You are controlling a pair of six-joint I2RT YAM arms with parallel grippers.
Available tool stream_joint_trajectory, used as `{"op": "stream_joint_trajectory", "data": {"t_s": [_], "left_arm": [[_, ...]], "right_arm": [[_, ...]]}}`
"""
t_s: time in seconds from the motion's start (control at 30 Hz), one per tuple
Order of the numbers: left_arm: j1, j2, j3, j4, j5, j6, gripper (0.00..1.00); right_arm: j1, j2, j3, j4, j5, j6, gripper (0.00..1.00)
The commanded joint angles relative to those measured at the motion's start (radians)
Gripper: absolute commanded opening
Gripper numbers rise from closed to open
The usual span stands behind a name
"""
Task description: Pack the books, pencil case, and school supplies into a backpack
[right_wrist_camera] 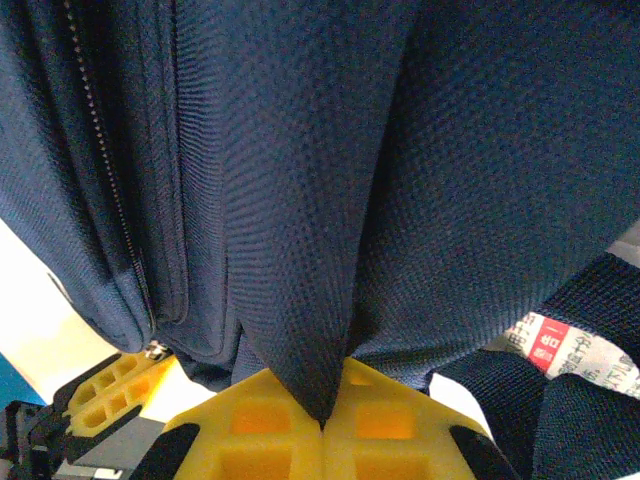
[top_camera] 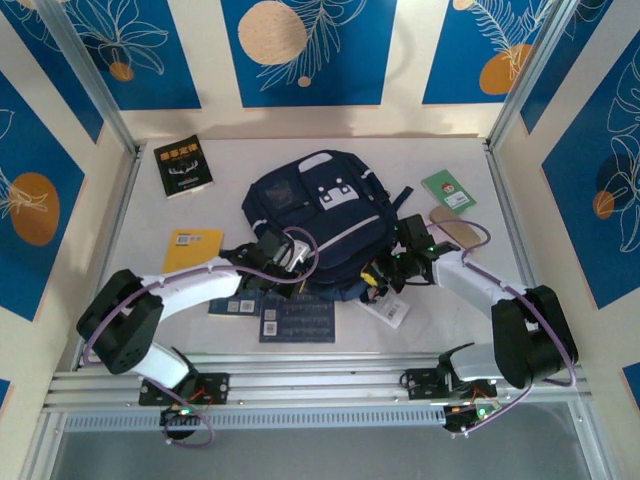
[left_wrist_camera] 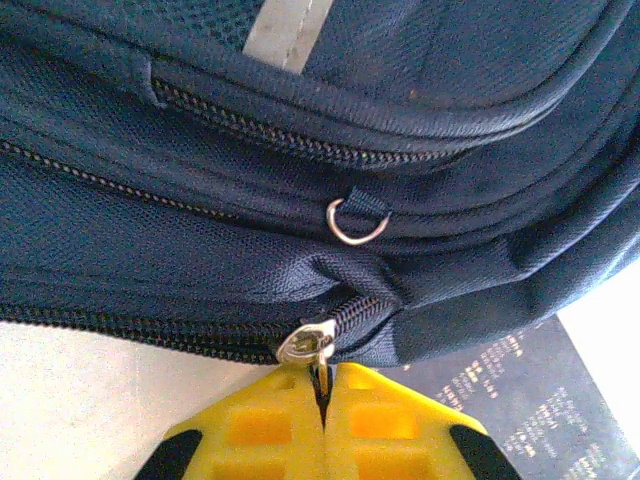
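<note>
L end effector point(left_wrist_camera: 322, 388) clamped on zip pull point(left_wrist_camera: 308, 345); zip track point(left_wrist_camera: 140, 325) runs left of pull along backpack point(left_wrist_camera: 200, 230) edge; R end effector point(right_wrist_camera: 322, 418) pinches fabric fold point(right_wrist_camera: 300, 300).

The backpack point(top_camera: 300, 195) is showing navy blue with a pale stripe. The black book point(top_camera: 183, 166) is carrying a yellow title, the second book point(top_camera: 193, 246) is showing yellow-orange, the booklet point(top_camera: 449, 190) green.

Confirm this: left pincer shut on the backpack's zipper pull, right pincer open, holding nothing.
Wrong on the right pincer: the right wrist view shows it shut on a fabric fold of the backpack. The left pincer does grip the zipper pull.
</note>
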Motion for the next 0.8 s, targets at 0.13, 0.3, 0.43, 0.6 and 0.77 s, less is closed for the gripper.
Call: {"op": "stream_joint_trajectory", "data": {"t_s": [0.13, 0.3, 0.43, 0.6, 0.77], "left_arm": [[-0.016, -0.074, -0.015, -0.013, -0.053, -0.023, 0.00], [0.017, -0.129, -0.045, -0.010, -0.093, -0.032, 0.00], [0.071, -0.167, -0.020, -0.046, -0.098, -0.019, 0.00], [0.095, -0.204, 0.092, -0.184, -0.150, 0.063, 0.00], [0.171, -0.245, 0.140, -0.260, -0.111, 0.090, 0.00]], "right_arm": [[0.062, -0.076, 0.218, -0.323, 0.199, -0.254, 0.67], [0.087, -0.131, 0.368, -0.434, 0.233, -0.447, 0.77], [0.083, -0.081, 0.461, -0.314, 0.069, -0.586, 0.67], [0.130, 0.017, 0.537, -0.088, 0.026, -0.892, 0.63], [0.109, 0.233, 0.721, -0.104, -0.220, -1.158, 0.62]]}}
